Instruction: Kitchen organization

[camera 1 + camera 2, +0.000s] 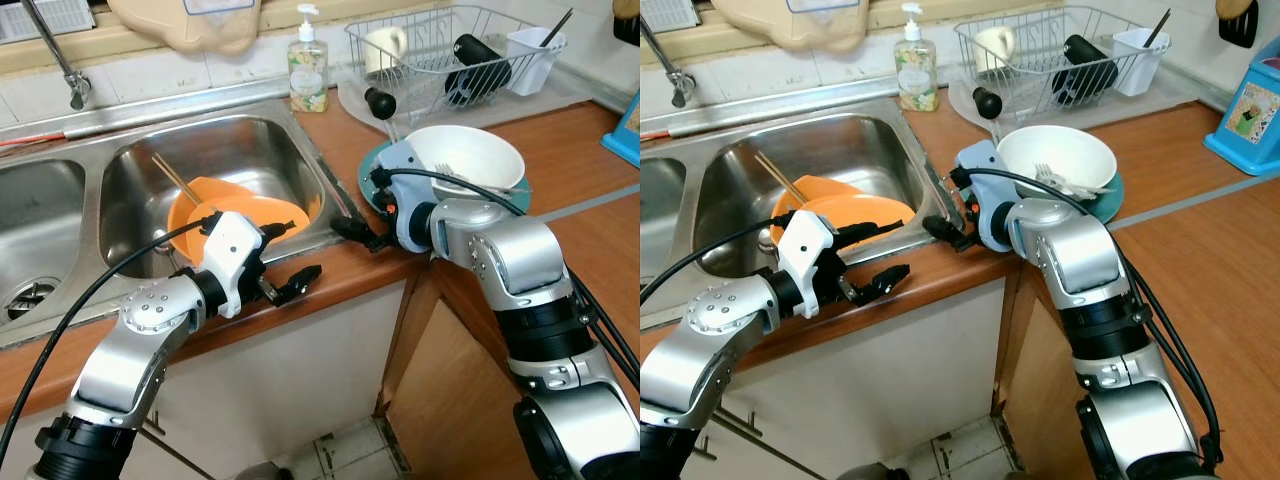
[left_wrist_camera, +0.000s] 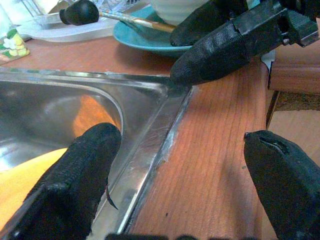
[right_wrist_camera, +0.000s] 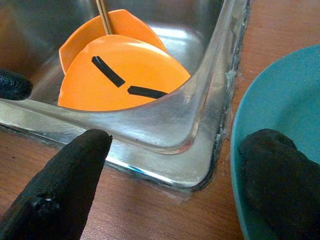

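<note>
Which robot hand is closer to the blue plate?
The right. The right gripper hovers open at the teal plate's rim, by the sink corner. The left gripper is open farther off, over the counter edge in front of the sink.

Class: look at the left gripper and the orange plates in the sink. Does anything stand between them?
Only the sink's front rim: the left gripper, open, hovers over the wooden counter edge, outside the basin. The orange plates lie below, otherwise unobstructed.
</note>
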